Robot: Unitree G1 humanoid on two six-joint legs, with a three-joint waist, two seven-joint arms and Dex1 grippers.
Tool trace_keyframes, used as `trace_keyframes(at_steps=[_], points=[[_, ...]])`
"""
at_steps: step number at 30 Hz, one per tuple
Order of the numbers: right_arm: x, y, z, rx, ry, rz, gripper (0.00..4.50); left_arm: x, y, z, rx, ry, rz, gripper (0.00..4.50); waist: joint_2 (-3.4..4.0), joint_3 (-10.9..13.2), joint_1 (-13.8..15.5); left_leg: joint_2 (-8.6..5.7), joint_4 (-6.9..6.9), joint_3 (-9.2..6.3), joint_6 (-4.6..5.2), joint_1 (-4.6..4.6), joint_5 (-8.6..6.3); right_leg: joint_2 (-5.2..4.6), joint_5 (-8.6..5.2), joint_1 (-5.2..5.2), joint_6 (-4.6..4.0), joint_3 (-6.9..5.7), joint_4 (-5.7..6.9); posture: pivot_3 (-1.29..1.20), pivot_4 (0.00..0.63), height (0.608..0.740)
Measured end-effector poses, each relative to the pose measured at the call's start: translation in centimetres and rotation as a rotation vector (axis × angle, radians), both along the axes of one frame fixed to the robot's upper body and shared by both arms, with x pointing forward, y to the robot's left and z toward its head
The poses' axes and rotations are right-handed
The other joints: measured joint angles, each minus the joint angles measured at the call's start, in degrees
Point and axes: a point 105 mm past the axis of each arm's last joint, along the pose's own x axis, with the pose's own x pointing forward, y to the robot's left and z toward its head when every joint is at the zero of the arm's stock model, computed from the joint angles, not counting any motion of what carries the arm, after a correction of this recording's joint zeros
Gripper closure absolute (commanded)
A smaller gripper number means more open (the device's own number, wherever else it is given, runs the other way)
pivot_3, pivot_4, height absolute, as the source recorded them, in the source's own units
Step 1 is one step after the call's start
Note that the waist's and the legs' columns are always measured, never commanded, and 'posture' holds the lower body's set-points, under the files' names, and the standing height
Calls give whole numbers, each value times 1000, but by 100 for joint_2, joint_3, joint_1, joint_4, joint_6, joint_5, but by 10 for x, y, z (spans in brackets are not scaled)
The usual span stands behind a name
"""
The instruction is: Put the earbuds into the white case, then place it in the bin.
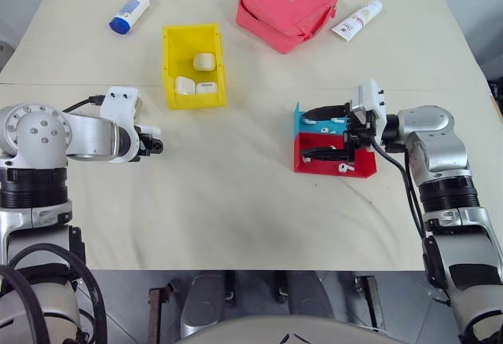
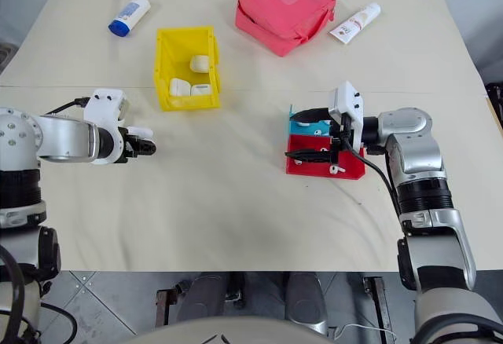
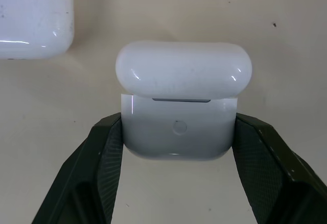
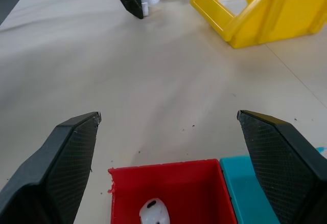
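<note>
On a cream-covered table (image 1: pixel 236 203), the left gripper (image 3: pixel 179 142) clamps its 2 black fingers (image 3: pixel 102 162) on the lower body of a white case (image 3: pixel 179 116), whose lid stands slightly raised; a second case (image 3: pixel 30 19) lies just beside it on the cloth. The right gripper (image 1: pixel 322 133) hangs over the red tray (image 1: pixel 334 163) and blue tray (image 1: pixel 314 122) with its jaws wide apart and nothing between them. 2 earbuds lie inside the red tray below that gripper. The yellow bin (image 1: pixel 193 66) sits toward the far side of the table between the 2 arms, with 3 white cases (image 1: pixel 204 61) inside it. Beyond the bin lie a pink pouch (image 1: pixel 287 6), a blue-capped bottle (image 1: pixel 129 13) and a white tube (image 1: pixel 356 20).
</note>
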Motion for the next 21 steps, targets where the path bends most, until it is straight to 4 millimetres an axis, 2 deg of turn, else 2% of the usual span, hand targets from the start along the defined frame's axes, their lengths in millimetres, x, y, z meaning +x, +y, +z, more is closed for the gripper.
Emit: trace_keyframes(at_steps=[8,12,15,18,21], points=[[2,-10,3,-42,-37,-21,0,6,-61,27,-12,-376,-486,1714,0,0,6,4,-8,23,-2,-1,-1,12,0,-7,0,-16,-14,0,150,740],[3,-23,5,-99,-51,-54,0,6,-112,52,-179,-630,-738,1714,-1,1,74,3,-3,29,0,-4,-1,7,0,-7,1,-19,-17,0,150,740],[-1,-33,10,-160,-83,-75,0,-12,-157,77,-348,-889,-1019,1714,-2,2,151,4,1,38,4,-5,-3,6,2,-9,3,-27,-20,0,150,740],[-5,-39,15,-203,-105,-90,0,-25,-175,81,-406,-991,-1183,1714,-1,2,156,5,0,42,8,-3,-3,5,3,-9,5,-28,-17,0,150,740],[-17,-53,6,-268,-83,-133,0,-33,-190,76,-507,-1021,-1271,1714,-2,2,169,7,2,42,17,-4,-2,2,3,-9,6,-34,-14,0,150,740]])
